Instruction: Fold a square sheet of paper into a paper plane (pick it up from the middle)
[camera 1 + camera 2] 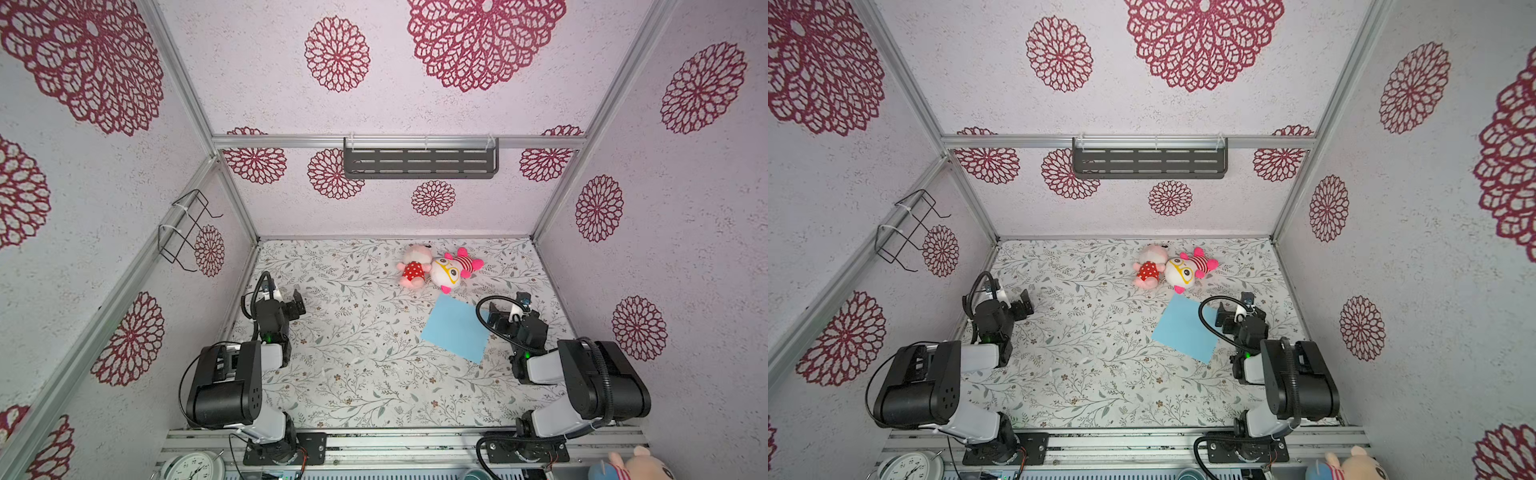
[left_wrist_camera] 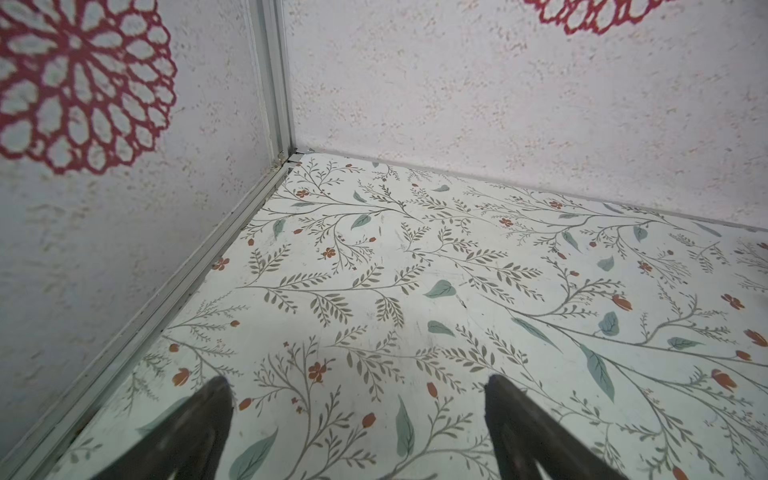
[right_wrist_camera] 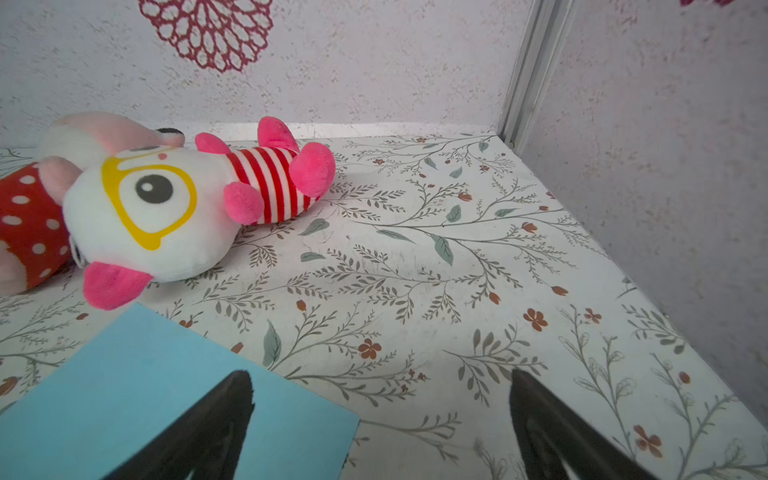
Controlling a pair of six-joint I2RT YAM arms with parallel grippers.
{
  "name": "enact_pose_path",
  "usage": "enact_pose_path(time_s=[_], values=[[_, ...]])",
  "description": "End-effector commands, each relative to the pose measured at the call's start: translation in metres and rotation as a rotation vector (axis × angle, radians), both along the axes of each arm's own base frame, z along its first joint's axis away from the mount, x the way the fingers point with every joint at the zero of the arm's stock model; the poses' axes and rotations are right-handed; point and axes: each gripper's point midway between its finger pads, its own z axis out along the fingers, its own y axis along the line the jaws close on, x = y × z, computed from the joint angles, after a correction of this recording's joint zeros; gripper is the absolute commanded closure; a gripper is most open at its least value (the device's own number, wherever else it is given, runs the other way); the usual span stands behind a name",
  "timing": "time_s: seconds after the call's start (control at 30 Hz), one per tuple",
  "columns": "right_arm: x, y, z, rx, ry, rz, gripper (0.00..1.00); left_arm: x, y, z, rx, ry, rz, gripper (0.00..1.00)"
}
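Note:
The square sheet of paper (image 1: 455,328) (image 1: 1185,328) is light blue and lies flat and unfolded on the floral table, right of centre. No paper plane is in view. My right gripper (image 1: 495,312) (image 1: 1222,313) stands open at the sheet's right edge. In the right wrist view one of its fingers (image 3: 224,415) is over the sheet's corner (image 3: 137,399), and nothing is between the jaws of my right gripper (image 3: 380,378). My left gripper (image 1: 296,305) (image 1: 1023,305) (image 2: 357,386) is open over bare table at the far left, well away from the paper.
Two plush toys lie just behind the sheet: a pink one in a red dotted dress (image 1: 413,270) (image 3: 29,224) and a white one with yellow glasses (image 1: 451,268) (image 3: 145,216). Walls close three sides. A black shelf (image 1: 419,162) and a wire rack (image 1: 187,228) hang on them.

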Motion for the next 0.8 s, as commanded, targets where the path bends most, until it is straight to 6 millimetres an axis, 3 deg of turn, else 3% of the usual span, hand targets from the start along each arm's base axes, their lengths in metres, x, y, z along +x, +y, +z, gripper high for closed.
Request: enact_pose_path(time_s=[0.0,0.77], values=[[0.0075,-0.0009,0.0188,-0.003,-0.063,0.000,0.01,0.0037,0.0016,0.0088,0.024,-0.030,0.007,0.03],[0.0081,-0.0011,0.0183,-0.002,-0.061,-0.001,0.01,0.0040,0.0027,0.0080,0.017,-0.024,0.002,0.03]])
